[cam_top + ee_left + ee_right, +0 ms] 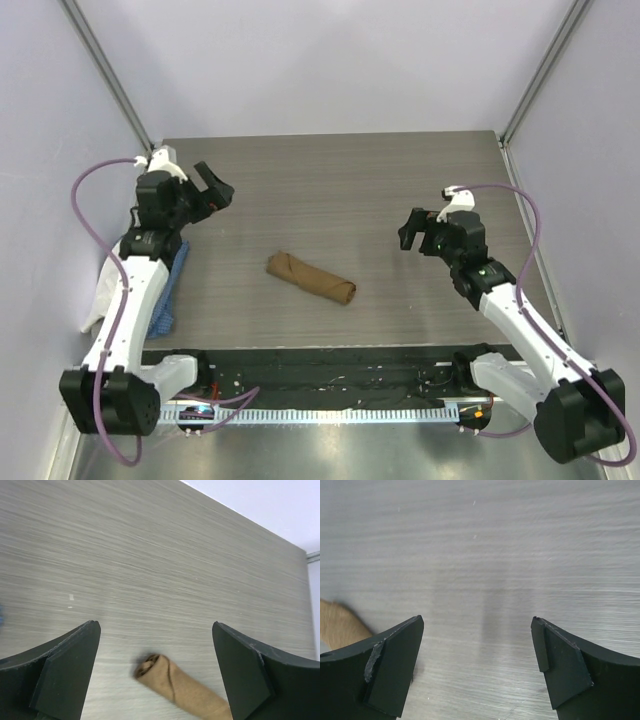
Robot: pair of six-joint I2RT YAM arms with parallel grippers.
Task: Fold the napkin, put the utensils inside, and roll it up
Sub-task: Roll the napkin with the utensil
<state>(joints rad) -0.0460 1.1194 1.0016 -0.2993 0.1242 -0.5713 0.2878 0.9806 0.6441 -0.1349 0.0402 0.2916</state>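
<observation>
Here's the view from above: the napkin (311, 278) lies rolled into a tight tan tube on the counter (330, 180), roughly midway between my two arms. It sits on a slant, its left end a little farther from my bases and its right end a little nearer. Nothing touches it. What the roll holds inside is hidden from me.

My left gripper (218, 188) hangs over the far-left part of the counter, well apart from the roll, its jaws spread wide and holding nothing. On the left wrist camera both dark fingers (70, 670) frame bare wood grain, and the napkin's near end peeks in low between them, a dark seam line across the cloth. It looks a bit soft and blurred there.

Over to my right gripper (413, 228): it's up over the right side of the counter, pointed in toward the middle, also gaping wide and carrying nothing. The right wrist camera shows its fingers (395, 665) apart with plain counter between them, and just a tan corner of the napkin at the left edge of that view, beside the left finger but not touching it.

Down by my left arm, a blue cloth (172, 290) lies crumpled at the counter's left edge, with a white cloth (100, 300) just beside it, farther out. Both are well clear of the roll.
</observation>
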